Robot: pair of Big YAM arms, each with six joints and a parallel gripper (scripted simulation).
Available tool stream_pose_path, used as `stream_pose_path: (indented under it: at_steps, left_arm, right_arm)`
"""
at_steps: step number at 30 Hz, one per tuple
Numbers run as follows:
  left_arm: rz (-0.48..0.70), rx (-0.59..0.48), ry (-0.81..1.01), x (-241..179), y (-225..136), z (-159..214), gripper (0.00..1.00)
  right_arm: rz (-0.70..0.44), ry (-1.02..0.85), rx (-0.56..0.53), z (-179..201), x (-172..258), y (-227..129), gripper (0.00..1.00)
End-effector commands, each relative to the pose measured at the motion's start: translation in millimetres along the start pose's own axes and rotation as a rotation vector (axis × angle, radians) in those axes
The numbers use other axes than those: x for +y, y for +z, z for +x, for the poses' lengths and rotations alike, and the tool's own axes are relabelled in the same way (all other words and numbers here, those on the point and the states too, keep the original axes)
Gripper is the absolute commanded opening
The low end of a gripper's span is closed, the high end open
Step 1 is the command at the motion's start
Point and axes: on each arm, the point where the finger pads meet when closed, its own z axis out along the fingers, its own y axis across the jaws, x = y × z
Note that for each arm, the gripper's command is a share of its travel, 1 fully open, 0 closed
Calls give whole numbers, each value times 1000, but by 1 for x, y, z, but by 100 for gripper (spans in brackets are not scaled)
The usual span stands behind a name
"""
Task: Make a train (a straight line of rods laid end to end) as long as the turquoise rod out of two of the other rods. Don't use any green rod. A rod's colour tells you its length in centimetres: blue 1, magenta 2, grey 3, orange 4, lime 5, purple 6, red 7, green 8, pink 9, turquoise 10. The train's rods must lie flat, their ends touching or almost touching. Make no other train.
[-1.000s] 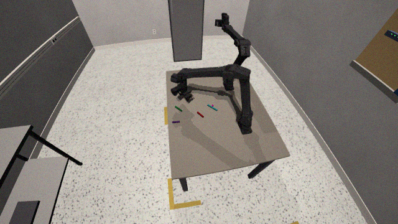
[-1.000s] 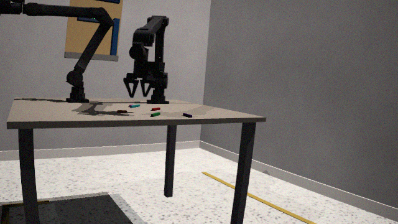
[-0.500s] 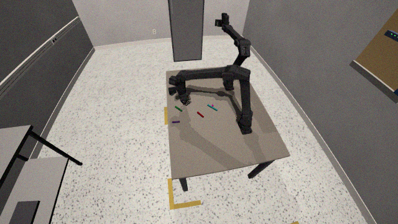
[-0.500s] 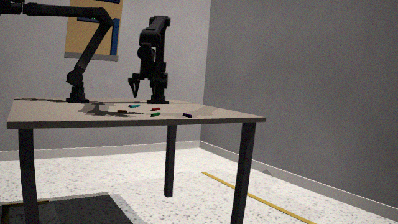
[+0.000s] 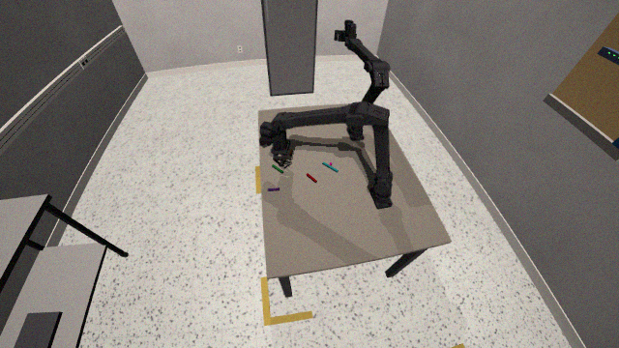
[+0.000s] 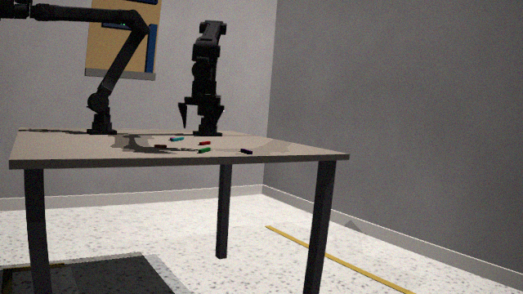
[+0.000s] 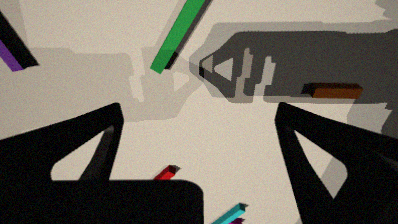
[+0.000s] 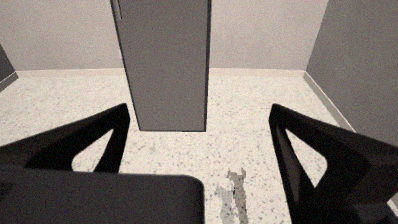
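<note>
Left gripper (image 5: 282,163) (image 6: 198,126) (image 7: 199,106): jaws wide apart, nothing between them; hangs above the table (image 5: 338,237) (image 6: 302,158) (image 7: 250,145), touching no rod.
Right gripper (image 5: 341,35) (image 6: 9,11) (image 8: 199,107): jaws wide apart, unloaded; held off beyond the table, floor and a grey cabinet (image 5: 291,48) (image 8: 167,65) in its wrist view.
Turquoise rod (image 5: 330,167) (image 6: 176,139) (image 7: 230,214): flat on the table; long axis slants upper left to lower right in the top view.
Magenta rod (image 5: 331,163) (image 7: 238,220): just beside the turquoise rod's flank, tight room for a finger there.
Red rod (image 5: 311,178) (image 6: 204,143) (image 7: 166,173): flat, between turquoise and green; slants the same way as turquoise, somewhat steeper. Bare top on both flanks.
Green rod (image 5: 278,168) (image 6: 204,150) (image 7: 181,32): near the left gripper in the top view; also slants down to the right.
Purple rod (image 5: 274,189) (image 6: 246,151) (image 7: 10,56): close to the table's left edge in the top view, pointing nearly square to that edge.
Orange rod (image 6: 160,146) (image 7: 337,91): in arm shadow, well apart from green; axis nearly crosswise in the left wrist view.
Train: none laid; purple, orange and red all lie separately.
</note>
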Motion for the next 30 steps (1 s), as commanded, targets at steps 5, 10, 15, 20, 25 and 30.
stream_pose_path:
  at_steps: [5,10,15,20,25,30]
  left_arm:
    - [10,-59,276,17,-23,-11,100]
    - [7,-59,358,23,-23,-11,100]
    - [1,-60,538,35,-23,-13,100]
    - [-4,-62,679,45,-23,-14,100]
    - [-9,-63,815,54,-24,-15,100]
    - [-13,-59,938,63,-23,-15,100]
  right_arm:
    - [-4,7,-57,-38,3,3,100]
    - [-4,7,-57,-38,3,3,100]
    - [-4,7,-57,-38,3,3,100]
    - [-4,7,-57,-38,3,3,100]
    - [-4,7,-57,-38,3,3,100]
    - [-4,7,-57,-38,3,3,100]
